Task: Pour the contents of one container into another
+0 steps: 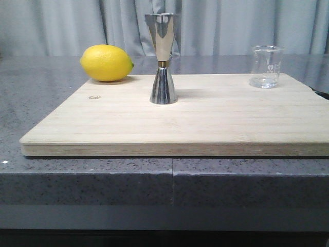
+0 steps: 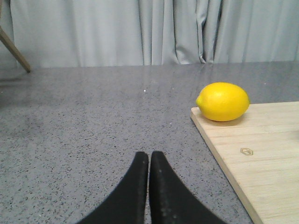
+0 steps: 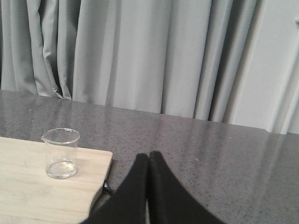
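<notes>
Right now my left gripper [image 2: 148, 161] has its two black fingers pressed tip to tip with nothing between them, hanging over bare grey speckled countertop [image 2: 93, 121]; off to its side I see the corner of the wooden cutting board [image 2: 261, 163] with a yellow lemon [image 2: 223, 101] sitting at that corner. My right gripper [image 3: 149, 158] is likewise closed and empty, fingers together above the countertop just past the board's other end. From that wrist I can see the small glass beaker [image 3: 60, 153] upright near the board's edge, with a little clear liquid in the bottom. In the front view the beaker [image 1: 266, 67] stands at the far right of the board [image 1: 180, 123], well apart from the steel jigger [image 1: 163, 59], which stands upright near the board's middle, a gold band at its waist. Neither arm shows in that view. Grey curtains [image 1: 231, 25] hang behind the counter.
</notes>
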Available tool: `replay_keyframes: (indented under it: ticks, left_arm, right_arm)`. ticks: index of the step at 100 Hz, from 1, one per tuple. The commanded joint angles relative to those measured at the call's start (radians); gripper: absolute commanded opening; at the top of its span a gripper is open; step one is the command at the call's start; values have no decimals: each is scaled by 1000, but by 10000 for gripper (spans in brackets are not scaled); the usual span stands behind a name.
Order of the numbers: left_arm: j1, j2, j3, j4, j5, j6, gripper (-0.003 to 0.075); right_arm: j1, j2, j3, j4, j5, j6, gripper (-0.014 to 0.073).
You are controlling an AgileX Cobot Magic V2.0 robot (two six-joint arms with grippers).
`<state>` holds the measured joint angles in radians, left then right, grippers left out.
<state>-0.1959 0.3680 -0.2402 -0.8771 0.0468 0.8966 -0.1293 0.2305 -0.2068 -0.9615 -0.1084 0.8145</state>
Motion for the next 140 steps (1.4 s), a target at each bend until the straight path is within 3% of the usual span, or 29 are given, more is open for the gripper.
replay_keyframes:
  ticks: [1, 14, 25, 41, 56, 85, 116, 140]
  left_arm:
    - [-7, -29, -10, 329, -28, -385, -21]
    - [-7, -82, 57, 713, -47, -786, -21]
    - [-7, -123, 148, 828, -163, -946, -21]
    - [-7, -178, 268, 854, -386, -948, -21]
    - [6, -196, 264, 897, -356, -946, -21]
    - [149, -237, 265, 941, -346, -950, -21]
    - [148, -324, 265, 933, -168, -953, -21]
    - [148, -397, 265, 930, -124, -953, -21]
  right_arm:
    - [-5, 3, -24, -2, -36, 1, -69]
    - [-5, 3, -24, -2, -36, 1, -69]
    - [-5, 3, -24, -2, -36, 1, -69]
    - [-5, 3, -24, -2, -36, 1, -69]
    - [-5, 3, -24, -2, -36, 1, -69]
    - [-5, 3, -24, -2, -36, 1, -69]
    - [-5, 3, -24, -2, -36, 1, -69]
    - [-5, 5, -24, -2, -36, 1, -69]
